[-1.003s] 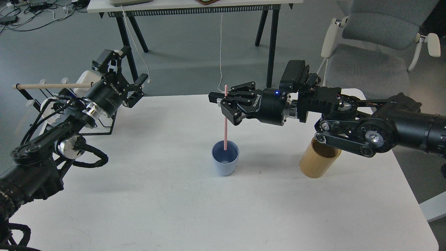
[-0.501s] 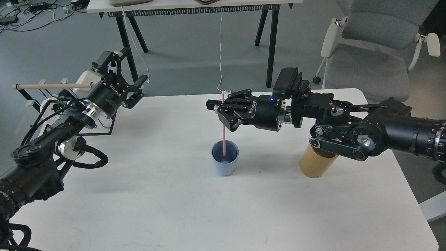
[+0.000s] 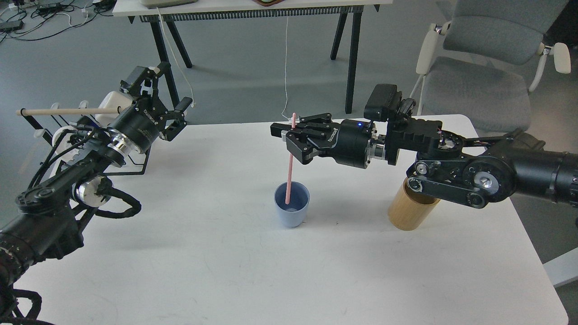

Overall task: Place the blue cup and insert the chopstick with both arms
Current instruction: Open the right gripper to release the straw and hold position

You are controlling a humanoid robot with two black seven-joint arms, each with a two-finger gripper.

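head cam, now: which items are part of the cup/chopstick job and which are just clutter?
In the job:
- blue cup, upright on the white table
- pink chopstick, lower end inside the cup
- right claw, shut on the chopstick
- left claw, open, holding nothing

Lying about:
- tan wooden holder
- black wire rack with wooden rod
- office chair

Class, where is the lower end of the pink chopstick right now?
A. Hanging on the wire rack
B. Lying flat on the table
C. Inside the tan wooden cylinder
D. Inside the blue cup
D: the chopstick, held near its top by the right gripper, reaches down into the blue cup.
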